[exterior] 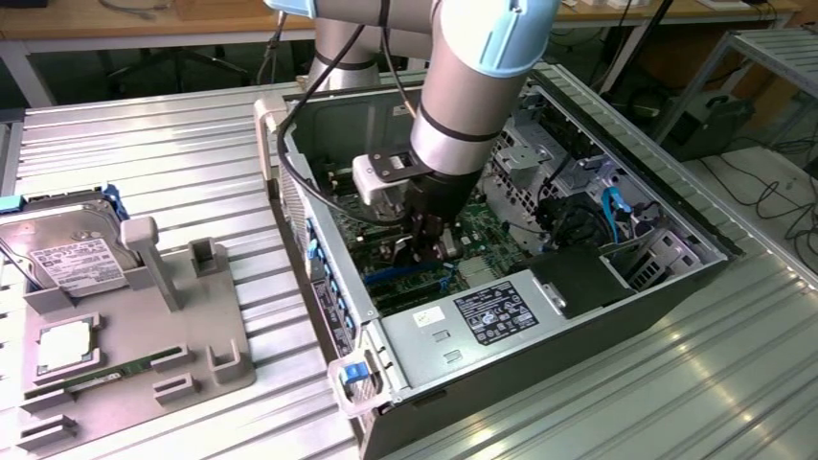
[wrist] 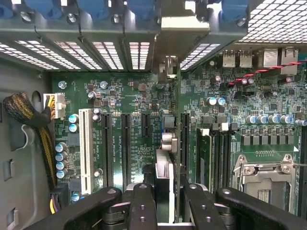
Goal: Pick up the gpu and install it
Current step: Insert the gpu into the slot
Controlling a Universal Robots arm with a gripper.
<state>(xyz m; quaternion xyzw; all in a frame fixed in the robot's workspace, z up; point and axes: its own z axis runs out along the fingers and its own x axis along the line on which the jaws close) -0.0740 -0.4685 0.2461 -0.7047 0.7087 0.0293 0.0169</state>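
Motherboard (wrist: pixel 134 103) is taken as the landmark: it lies green on the floor of the open computer case (exterior: pixel 665 287), which rests on its side on the slatted metal worktop (exterior: pixel 153 134). The end effector (wrist: pixel 163 199) is seen lowered into the case directly above the motherboard, its two black fingers (wrist: pixel 142 206) pinched on the gpu (wrist: pixel 165 158). The gpu is held edge-on above the motherboard's row of black expansion slots (wrist: pixel 125 143), with its silvery bracket end (wrist: pixel 184 24) reaching up to the perforated rear wall of the case. Beside the motherboard, a grey power supply (exterior: pixel 466 326) with a label is seen. Well apart from the motherboard, outside the case, a hard drive (exterior: pixel 64 251) is seated in a grey fixture tray (exterior: pixel 205 335).
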